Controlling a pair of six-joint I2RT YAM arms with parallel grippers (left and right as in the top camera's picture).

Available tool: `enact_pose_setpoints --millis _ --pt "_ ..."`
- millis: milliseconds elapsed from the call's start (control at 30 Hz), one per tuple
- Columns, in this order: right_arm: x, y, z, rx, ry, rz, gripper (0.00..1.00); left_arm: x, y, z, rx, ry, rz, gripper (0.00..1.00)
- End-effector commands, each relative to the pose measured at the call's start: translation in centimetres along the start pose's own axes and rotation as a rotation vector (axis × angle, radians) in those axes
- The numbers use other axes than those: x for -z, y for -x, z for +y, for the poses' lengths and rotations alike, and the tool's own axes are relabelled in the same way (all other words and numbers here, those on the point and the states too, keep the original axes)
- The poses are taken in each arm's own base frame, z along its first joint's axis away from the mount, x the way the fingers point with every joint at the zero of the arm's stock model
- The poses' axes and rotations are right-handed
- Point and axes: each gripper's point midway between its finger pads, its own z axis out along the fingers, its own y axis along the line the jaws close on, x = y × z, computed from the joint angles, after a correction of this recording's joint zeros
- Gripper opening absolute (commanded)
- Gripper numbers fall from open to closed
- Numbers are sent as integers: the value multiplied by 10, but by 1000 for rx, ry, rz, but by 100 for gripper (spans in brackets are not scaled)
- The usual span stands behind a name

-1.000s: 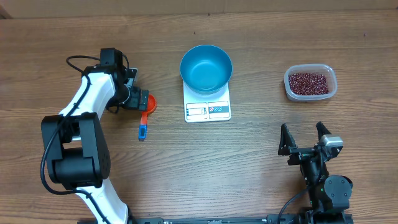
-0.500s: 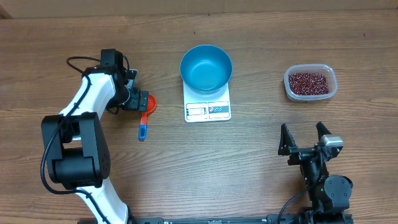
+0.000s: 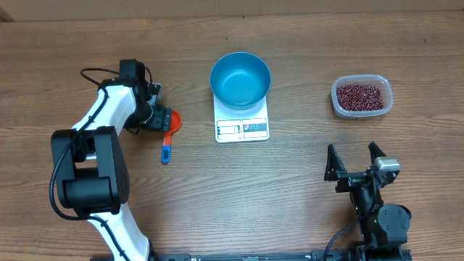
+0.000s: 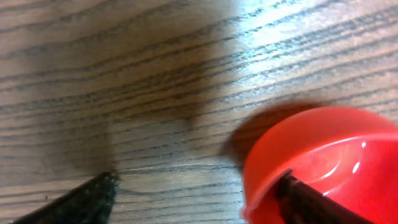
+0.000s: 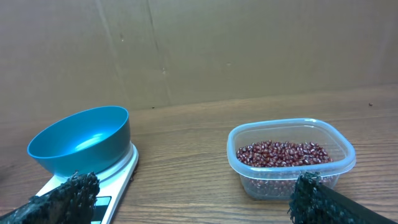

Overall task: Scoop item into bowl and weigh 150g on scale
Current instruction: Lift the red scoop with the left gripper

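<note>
Left jaws open astride red scoop (image 3: 175,119) cup's rim, right jaws open, blue handle (image 3: 166,152) pointing toward near edge

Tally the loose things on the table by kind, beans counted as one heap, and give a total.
Blue bowl: 1
White scale: 1
Clear tub: 1
Heap of red-brown beans: 1
Red scoop with blue handle: 1
Total: 5

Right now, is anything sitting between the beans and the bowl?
Nothing visible. Only bare table lies between the beans in their tub and the bowl on the scale. The scoop is on the bowl's other side, at the left fingers.
</note>
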Motion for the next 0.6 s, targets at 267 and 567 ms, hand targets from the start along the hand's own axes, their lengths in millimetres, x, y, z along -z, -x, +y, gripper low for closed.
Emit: enact_pose_setpoints --millis 267,567 --pt "0 -1 1 -3 4 -8 100 -6 -1 -3 -8 -11 7 4" --pt "0 -1 1 -3 4 -8 100 -5 -2 -2 -7 -10 11 4"
